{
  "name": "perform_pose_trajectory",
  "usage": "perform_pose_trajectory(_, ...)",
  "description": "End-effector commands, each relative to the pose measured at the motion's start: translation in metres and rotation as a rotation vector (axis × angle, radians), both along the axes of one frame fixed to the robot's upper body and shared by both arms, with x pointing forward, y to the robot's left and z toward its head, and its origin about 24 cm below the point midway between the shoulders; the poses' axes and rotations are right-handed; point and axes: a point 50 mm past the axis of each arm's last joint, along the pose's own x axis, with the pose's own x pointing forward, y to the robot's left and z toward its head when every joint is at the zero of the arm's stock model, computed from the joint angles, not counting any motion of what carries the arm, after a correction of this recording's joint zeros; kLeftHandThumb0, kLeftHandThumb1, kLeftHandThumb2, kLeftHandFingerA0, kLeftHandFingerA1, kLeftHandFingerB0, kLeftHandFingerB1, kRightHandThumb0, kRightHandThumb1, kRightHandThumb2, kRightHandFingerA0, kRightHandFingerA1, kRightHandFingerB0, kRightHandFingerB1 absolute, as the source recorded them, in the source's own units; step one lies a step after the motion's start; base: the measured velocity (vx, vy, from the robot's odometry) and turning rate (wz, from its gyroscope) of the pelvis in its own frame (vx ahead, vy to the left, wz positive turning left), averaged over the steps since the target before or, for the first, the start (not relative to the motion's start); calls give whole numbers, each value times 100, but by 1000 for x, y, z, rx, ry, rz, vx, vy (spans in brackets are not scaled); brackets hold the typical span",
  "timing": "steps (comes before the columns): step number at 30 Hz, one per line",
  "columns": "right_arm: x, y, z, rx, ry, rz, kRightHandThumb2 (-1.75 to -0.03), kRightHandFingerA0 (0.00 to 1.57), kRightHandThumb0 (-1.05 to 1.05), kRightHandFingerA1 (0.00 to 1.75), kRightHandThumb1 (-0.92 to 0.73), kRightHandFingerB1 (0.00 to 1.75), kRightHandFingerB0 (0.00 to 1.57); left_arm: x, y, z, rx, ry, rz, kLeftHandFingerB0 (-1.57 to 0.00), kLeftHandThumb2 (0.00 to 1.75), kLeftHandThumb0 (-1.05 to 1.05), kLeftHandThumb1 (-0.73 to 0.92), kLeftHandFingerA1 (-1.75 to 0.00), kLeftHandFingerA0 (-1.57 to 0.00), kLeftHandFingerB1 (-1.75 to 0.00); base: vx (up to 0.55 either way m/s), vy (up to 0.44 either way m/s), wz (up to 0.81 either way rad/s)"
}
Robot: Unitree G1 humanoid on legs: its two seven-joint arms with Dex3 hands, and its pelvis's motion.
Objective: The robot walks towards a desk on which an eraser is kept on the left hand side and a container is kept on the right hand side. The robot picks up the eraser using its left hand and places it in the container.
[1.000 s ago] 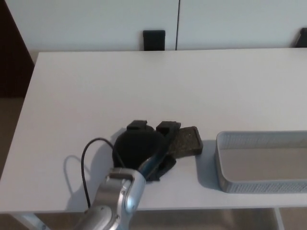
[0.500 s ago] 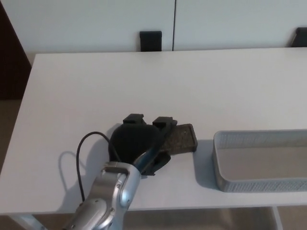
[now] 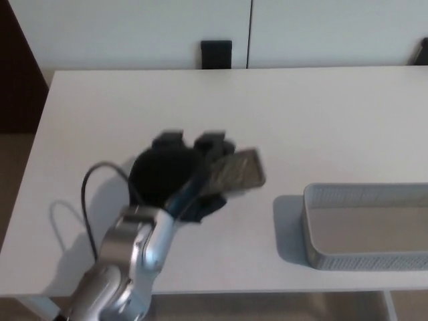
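I had the left hand [image 3: 175,179] clamped on the eraser [image 3: 235,171], its fingers [image 3: 212,143] pinching the dark block so that most of it stuck out past them on the container's side, above the white worktop [image 3: 321,114]. The mesh container [image 3: 366,226] sat well beyond the fingers, empty. My worry was the shallow grip: the overhanging eraser could twist free in transit, or clip the near rim and fall outside. My right hand was out of sight.

Bare surface [image 3: 321,127] lies between the left hand [image 3: 175,177] and the container [image 3: 364,224]; only its near wall stands between.
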Motion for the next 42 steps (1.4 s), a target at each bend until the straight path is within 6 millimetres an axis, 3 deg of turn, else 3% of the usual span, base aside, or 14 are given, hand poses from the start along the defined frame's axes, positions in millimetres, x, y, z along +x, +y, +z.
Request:
perform_pose_trajectory(1,-2,-6,2,-51,8,30,-55,51,-43,51,-55,43,37,3,-19,29,5,-19,-68,-77,65,-32,78,-134,-81,-65,0,0,0)
perform_pose_trajectory(12,-2,-5,1,-44,10,34,-55,52,-45,51,-54,43,38,-5,-88,46,10,-36,-258,-77,60,-36,69,-132,-91,-60,0,0,0)
perform_pose_trajectory(14,-2,-4,1,-26,13,23,-55,51,-42,52,-53,44,37,-8,-105,40,13,-23,-290,-72,63,-35,72,-129,-96,-45,0,0,0)
perform_pose_trajectory(28,1,-8,4,-14,20,33,-56,50,-44,51,-52,45,44,-27,-178,14,9,31,-369,-81,64,-38,74,-143,-94,-62,0,0,-1)
perform_pose_trajectory(30,1,-9,3,-31,27,49,-56,50,-47,50,-53,45,45,-31,-185,14,-7,66,-375,-63,61,-42,71,-130,-96,-43,0,0,0)
perform_pose_trajectory(31,3,-7,4,-38,24,65,-56,51,-47,50,-54,44,45,-32,-188,14,-29,141,-376,-25,85,-63,54,-100,-82,-45,0,0,0)
perform_pose_trajectory(32,4,-7,4,-32,22,69,-56,50,-48,50,-53,45,45,-33,-189,12,-10,183,-378,0,90,-76,49,-26,0,-21,0,0,0)
perform_pose_trajectory(33,5,-6,5,-30,20,67,-55,51,-49,50,-53,44,45,-35,-189,12,0,183,-386,0,92,-92,55,0,0,-6,0,0,0)
perform_pose_trajectory(34,6,-6,5,-34,18,66,-56,51,-47,50,-52,44,45,-35,-188,14,1,190,-394,0,61,-91,66,0,0,0,0,0,0)
perform_pose_trajectory(37,10,-7,7,-47,11,74,-56,51,-48,49,-53,44,45,-33,-186,19,10,196,-415,0,63,-94,71,0,0,0,0,0,0)
perform_pose_trajectory(38,11,-9,9,-48,7,78,-56,50,-48,50,-53,44,45,-33,-186,21,24,187,-423,0,99,-102,62,0,0,-3,0,0,0)
perform_pose_trajectory(39,11,-9,9,-47,8,82,-56,50,-49,50,-54,44,44,-33,-185,21,29,183,-426,0,65,-97,75,0,0,0,0,0,0)
perform_pose_trajectory(40,11,-10,9,-63,16,104,-56,50,-51,49,-55,43,44,-33,-183,23,40,169,-434,0,102,-104,64,0,0,-3,0,0,0)
perform_pose_trajectory(42,10,-9,8,-68,21,112,-55,50,-51,49,-55,43,44,-33,-182,25,48,161,-437,0,104,-104,66,0,0,-3,0,0,0)
